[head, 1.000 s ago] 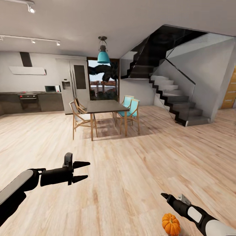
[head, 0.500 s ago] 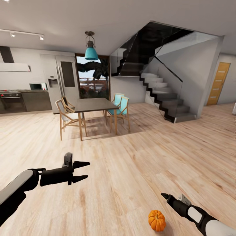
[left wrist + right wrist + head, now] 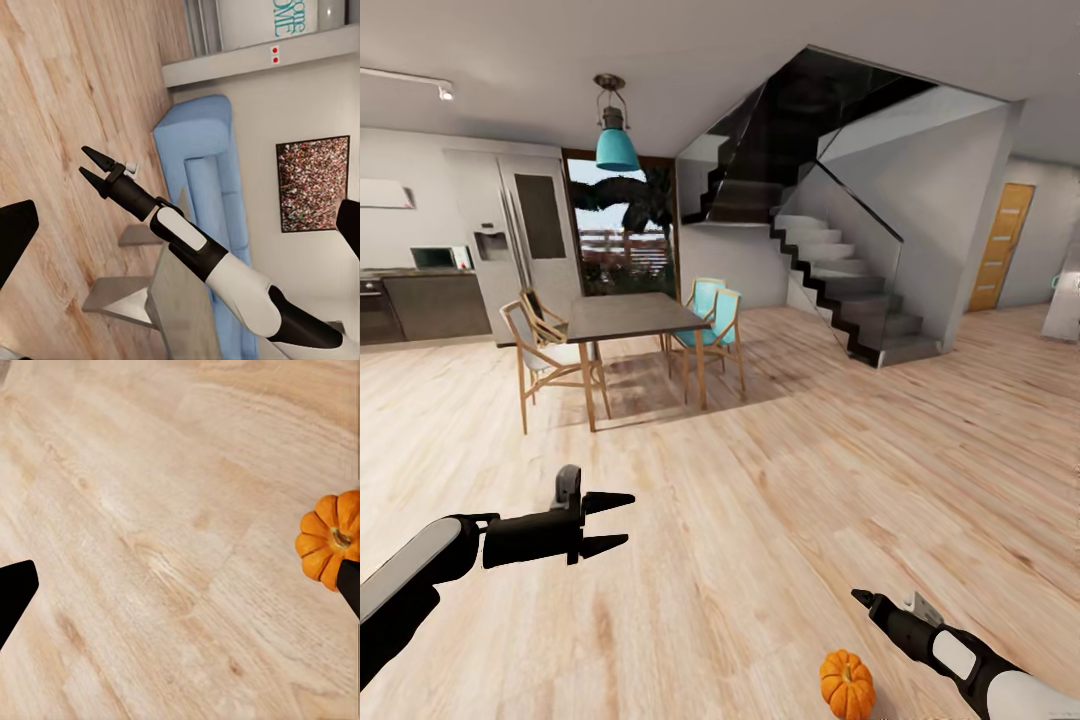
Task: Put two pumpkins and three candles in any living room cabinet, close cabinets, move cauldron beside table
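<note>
One small orange pumpkin with a short stem lies on the light wood floor, just left of my right forearm and below my right gripper. In the right wrist view the pumpkin sits right beside one black fingertip, off to one side of the gap, and the jaws stand wide apart with bare floor between them. My left gripper hangs open and empty over the floor, well left of the pumpkin. The left wrist view looks across at my right gripper, its fingers apart.
A dark dining table with wooden and teal chairs stands ahead left. Behind it are a fridge and kitchen units; a staircase and an orange door are at the right. The left wrist view shows a blue sofa and a grey low table.
The camera has turned to the right, so the whole room has slid left in the picture and the orange door has come into view. Both arms keep the same pose.
</note>
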Controlling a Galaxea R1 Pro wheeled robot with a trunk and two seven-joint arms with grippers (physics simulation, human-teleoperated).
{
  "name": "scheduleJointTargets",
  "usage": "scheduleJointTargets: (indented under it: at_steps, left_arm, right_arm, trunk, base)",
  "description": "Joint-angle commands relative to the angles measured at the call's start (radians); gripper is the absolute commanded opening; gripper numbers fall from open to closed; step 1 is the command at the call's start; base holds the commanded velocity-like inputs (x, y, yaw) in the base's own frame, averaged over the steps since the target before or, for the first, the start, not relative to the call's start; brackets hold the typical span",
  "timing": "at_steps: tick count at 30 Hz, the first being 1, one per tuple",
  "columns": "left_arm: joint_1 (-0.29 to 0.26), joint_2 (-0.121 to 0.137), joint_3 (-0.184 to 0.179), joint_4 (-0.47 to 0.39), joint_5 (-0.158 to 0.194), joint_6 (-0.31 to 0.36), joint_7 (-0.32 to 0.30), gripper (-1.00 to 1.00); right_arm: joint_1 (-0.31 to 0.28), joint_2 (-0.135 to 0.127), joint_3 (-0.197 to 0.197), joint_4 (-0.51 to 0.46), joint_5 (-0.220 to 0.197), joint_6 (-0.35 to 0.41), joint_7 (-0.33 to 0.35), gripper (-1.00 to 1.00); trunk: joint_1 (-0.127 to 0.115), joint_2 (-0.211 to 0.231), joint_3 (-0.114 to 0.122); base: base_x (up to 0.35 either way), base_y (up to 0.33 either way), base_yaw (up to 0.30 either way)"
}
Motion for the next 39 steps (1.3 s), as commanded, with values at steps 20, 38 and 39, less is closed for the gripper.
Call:
scheduleJointTargets:
  at_steps: [20, 38, 39]
  left_arm:
    - [-0.001, 0.001, -0.002, 0.001, -0.001, 0.001, 0.002, 1.00]
    - [-0.001, 0.002, -0.001, 0.001, -0.001, 0.001, 0.002, 1.00]
    - [-0.001, 0.002, -0.001, 0.001, -0.001, 0.001, 0.002, 1.00]
  right_arm:
    - [-0.001, -0.001, 0.003, 0.001, -0.011, 0.003, 0.002, 1.00]
    - [-0.001, -0.001, 0.003, 0.000, -0.011, 0.002, 0.002, 1.00]
    - [-0.001, -0.001, 0.003, 0.000, -0.011, 0.002, 0.002, 1.00]
  trunk:
    - [0.000, -0.001, -0.031]
    - [0.000, -0.001, -0.049]
    - [0.000, -0.001, -0.049]
  base:
    - [0.051, -0.140, -0.125]
    - [0.184, -0.196, -0.078]
    - [0.025, -0.028, -0.002]
